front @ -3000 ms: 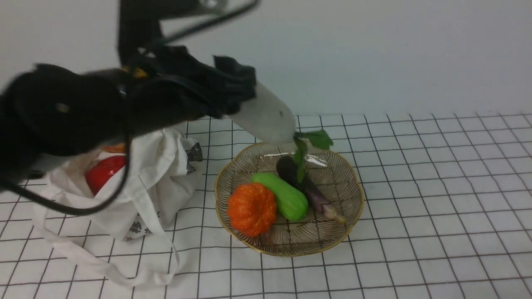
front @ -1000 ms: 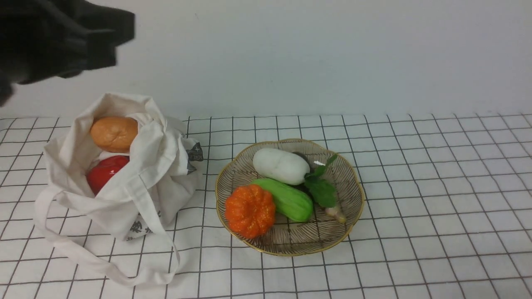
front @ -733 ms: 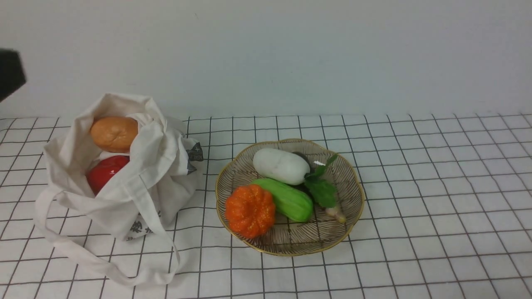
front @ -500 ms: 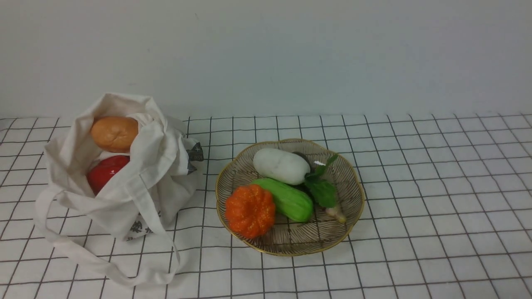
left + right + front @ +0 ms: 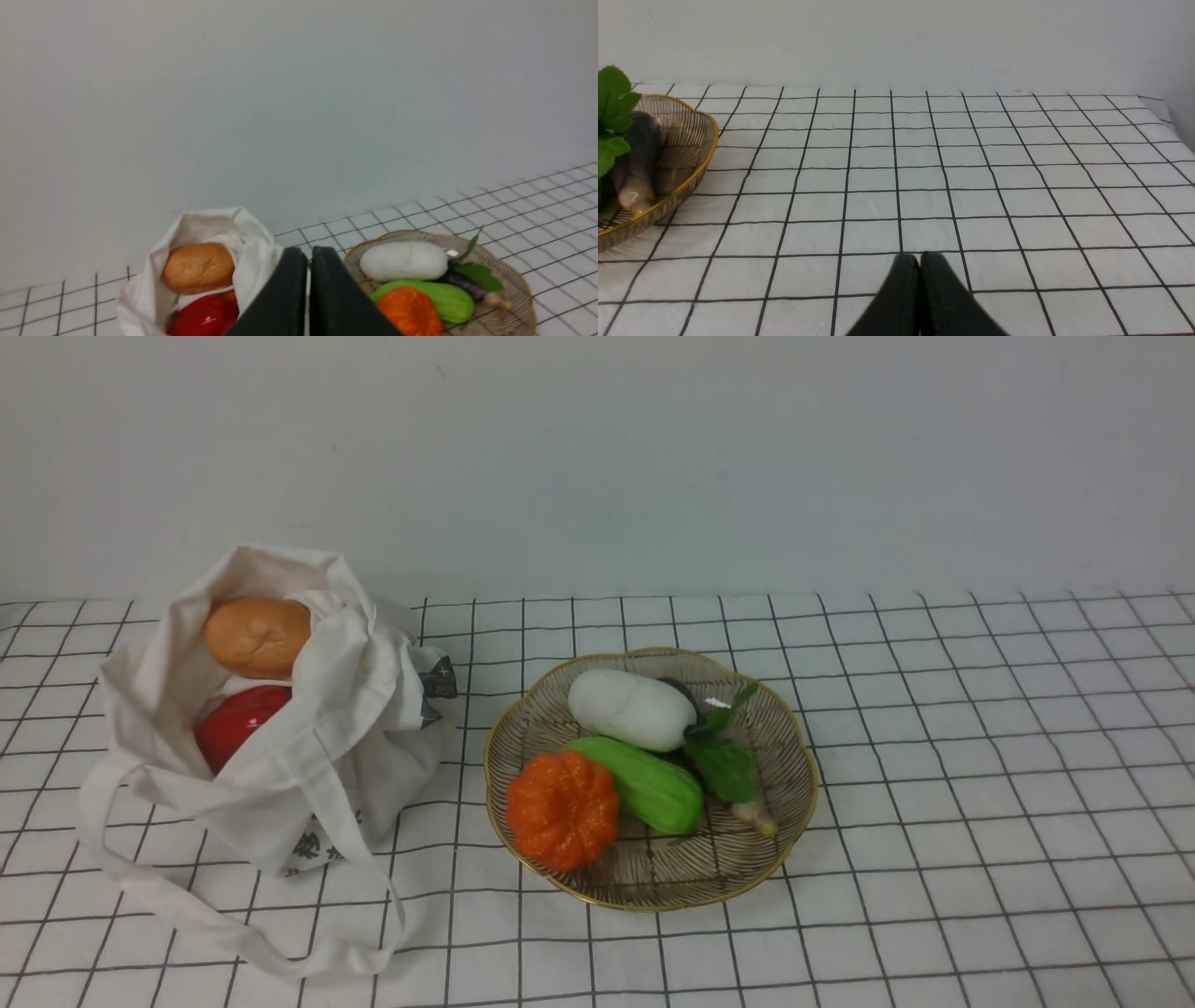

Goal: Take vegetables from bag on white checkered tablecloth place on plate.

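Observation:
The white radish (image 5: 631, 708) with green leaves (image 5: 721, 754) lies on the brownish scalloped plate (image 5: 766, 868), behind a green cucumber (image 5: 642, 786) and an orange pumpkin (image 5: 562, 808). The off-white cloth bag (image 5: 308, 747) stands left of the plate on the white checkered tablecloth (image 5: 980, 784). Neither gripper shows in the front view. In the left wrist view my left gripper (image 5: 308, 254) is shut and empty, held back from the bag (image 5: 252, 242) and the radish (image 5: 404, 260). In the right wrist view my right gripper (image 5: 920, 257) is shut and empty, low over the cloth.
An orange-brown bun (image 5: 256, 635) and a red vegetable (image 5: 233, 723) sit in the bag's open mouth. A dark purple eggplant (image 5: 637, 163) lies on the plate under the radish leaves. The bag's long strap (image 5: 215, 933) trails toward the front. A white wall stands behind.
My left arm, which held the radish over the plate, has let it go onto the plate and drawn back up and left out of the front view. The radish has lain still since.

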Available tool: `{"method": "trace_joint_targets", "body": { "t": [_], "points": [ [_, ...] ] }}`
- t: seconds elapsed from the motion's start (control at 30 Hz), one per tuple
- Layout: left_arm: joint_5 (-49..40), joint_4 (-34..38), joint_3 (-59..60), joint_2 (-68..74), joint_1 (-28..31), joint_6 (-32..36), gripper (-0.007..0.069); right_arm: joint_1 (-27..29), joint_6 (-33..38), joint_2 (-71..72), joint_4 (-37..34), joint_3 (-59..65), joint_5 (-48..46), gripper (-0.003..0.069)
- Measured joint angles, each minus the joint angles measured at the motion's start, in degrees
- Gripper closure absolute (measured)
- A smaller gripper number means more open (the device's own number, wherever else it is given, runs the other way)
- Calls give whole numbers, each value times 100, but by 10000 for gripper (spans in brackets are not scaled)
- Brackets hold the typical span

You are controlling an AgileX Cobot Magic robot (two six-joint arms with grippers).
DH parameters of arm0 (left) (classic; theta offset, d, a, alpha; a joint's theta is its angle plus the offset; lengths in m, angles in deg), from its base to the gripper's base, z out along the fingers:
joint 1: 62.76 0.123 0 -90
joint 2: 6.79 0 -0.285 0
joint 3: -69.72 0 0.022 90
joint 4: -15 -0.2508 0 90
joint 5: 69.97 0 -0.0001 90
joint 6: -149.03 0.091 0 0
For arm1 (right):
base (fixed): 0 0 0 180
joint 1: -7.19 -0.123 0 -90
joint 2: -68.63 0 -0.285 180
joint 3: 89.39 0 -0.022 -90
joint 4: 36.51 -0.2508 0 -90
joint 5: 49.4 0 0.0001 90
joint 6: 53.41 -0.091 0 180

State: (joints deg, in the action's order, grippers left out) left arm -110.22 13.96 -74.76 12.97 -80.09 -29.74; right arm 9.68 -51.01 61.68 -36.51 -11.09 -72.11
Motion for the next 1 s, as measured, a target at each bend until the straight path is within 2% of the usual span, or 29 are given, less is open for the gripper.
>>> {"method": "trace_joint_targets", "body": {
  "t": [0.1,0.17,0.23,0.27,0.37,0.53,1.0],
  "points": [
    [166,-143,483,-251,96,-39,632,0,0,0,0,0,0,675],
    [393,-204,1024,-581,289,-56,632,0,0,0,0,0,0,675],
    [747,-210,2040,-1043,683,-56,632,0,0,0,0,0,0,675],
    [771,-210,2040,-1071,710,-56,632,0,0,0,0,0,0,675],
    [1167,-212,3009,-1258,1023,-56,632,0,0,0,0,0,0,675],
    [1537,-313,4054,-1258,1132,-56,632,0,0,0,0,0,0,675],
    [1799,-326,4316,-1258,1132,-162,632,0,0,0,0,0,0,675]
  ]
}}
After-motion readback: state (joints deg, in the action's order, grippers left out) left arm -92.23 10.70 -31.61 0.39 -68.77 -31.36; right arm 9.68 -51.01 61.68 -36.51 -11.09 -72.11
